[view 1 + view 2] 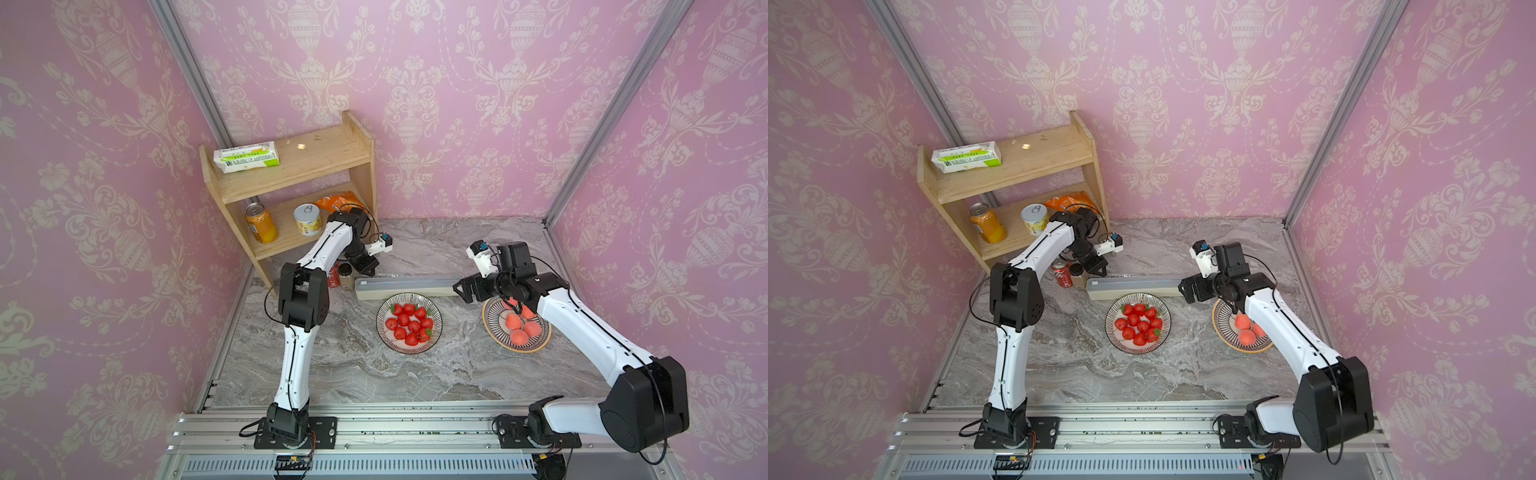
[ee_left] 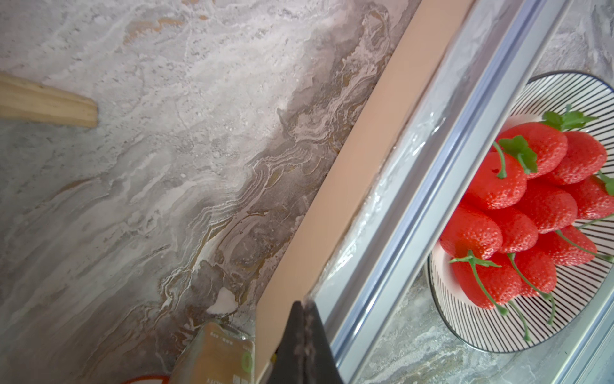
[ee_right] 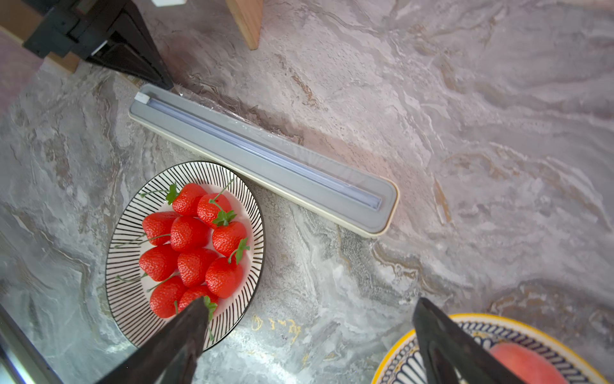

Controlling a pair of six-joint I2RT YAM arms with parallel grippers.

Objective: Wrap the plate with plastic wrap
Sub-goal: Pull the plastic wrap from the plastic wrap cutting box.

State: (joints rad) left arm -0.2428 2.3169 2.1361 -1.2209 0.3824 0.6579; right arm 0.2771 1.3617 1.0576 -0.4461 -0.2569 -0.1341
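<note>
Left gripper point(image 2: 304, 332), tips pressed together at the far edge of the box point(image 3: 265, 156) where film point(image 2: 408, 146) lies, hold on film unclear; right gripper point(image 3: 312, 302) spread, off the box; plate point(image 3: 121, 252) just beside box; risk: film slips free, or unpinned box drags when pulled.

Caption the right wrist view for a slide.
Open right gripper frames strawberry plate and peach plate; shut left gripper at the far end of the wrap dispenser.

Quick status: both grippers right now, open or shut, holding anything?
Left gripper: shut, fingers apparently pinching the plastic wrap edge at the dispenser box.
Right gripper: open, holding nothing.
</note>
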